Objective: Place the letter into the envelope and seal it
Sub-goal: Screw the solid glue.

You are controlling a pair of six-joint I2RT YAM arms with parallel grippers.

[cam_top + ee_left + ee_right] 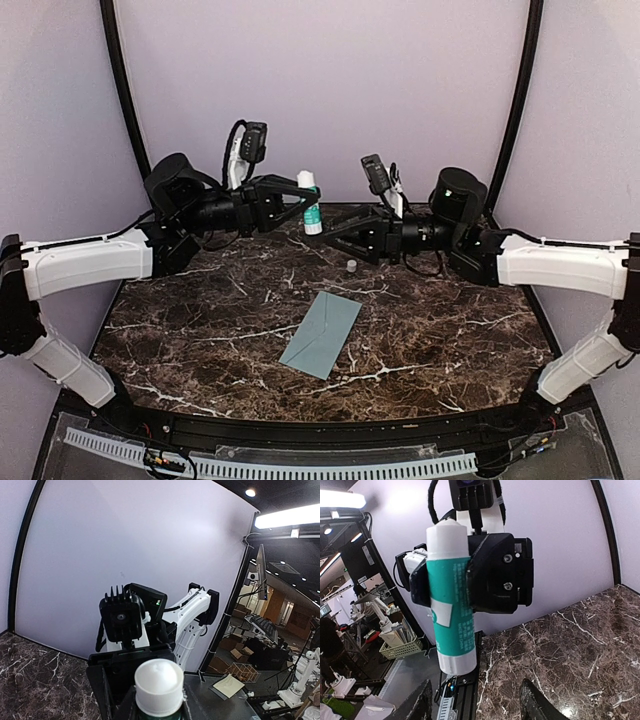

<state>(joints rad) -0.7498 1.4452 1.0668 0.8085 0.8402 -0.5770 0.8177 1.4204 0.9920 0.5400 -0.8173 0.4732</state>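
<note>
l end effector [299,198] grips glue stick [451,600] upright

Marble table [450,330], glue stick [311,208], small cap [351,266]

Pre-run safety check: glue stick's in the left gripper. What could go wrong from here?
1. The right gripper, open, sits close to the glue stick clamped in the left gripper; a bump could twist it loose.
2. The envelope lies unheld on the polished table; gluing may slide it.
3. A small pale piece near the right gripper could get swept off.
</note>
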